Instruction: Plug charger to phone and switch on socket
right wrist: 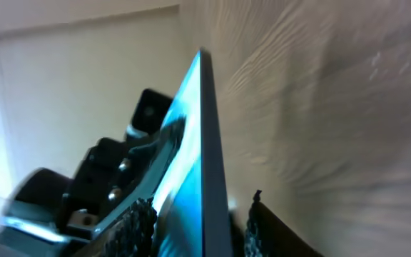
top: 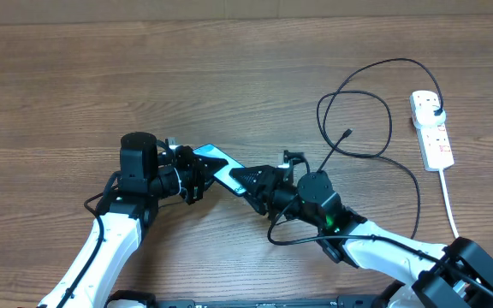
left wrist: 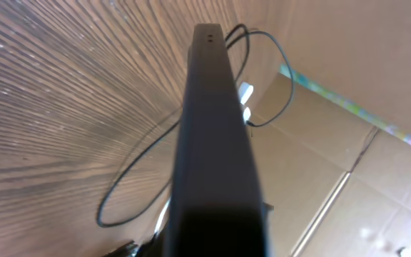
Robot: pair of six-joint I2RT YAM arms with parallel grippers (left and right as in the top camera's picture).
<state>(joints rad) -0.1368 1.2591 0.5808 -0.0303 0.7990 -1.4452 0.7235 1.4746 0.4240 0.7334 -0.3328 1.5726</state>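
Phone (top: 218, 165) between end effectors, socket (top: 431, 129) far right.

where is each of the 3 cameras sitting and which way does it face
Overhead: fixed above the table, looking straight down; both arms show, left gripper and right gripper on the phone.
Left wrist: looks along the phone's dark edge toward the charger cable.
Right wrist: looks along the phone's blue screen at the left gripper; own finger pads show.
Shared: all see the phone.

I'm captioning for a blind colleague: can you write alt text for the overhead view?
Two robot arms hold a phone between them over a wooden table. A black charger cable loops to a white power strip at right, its free tip unplugged.
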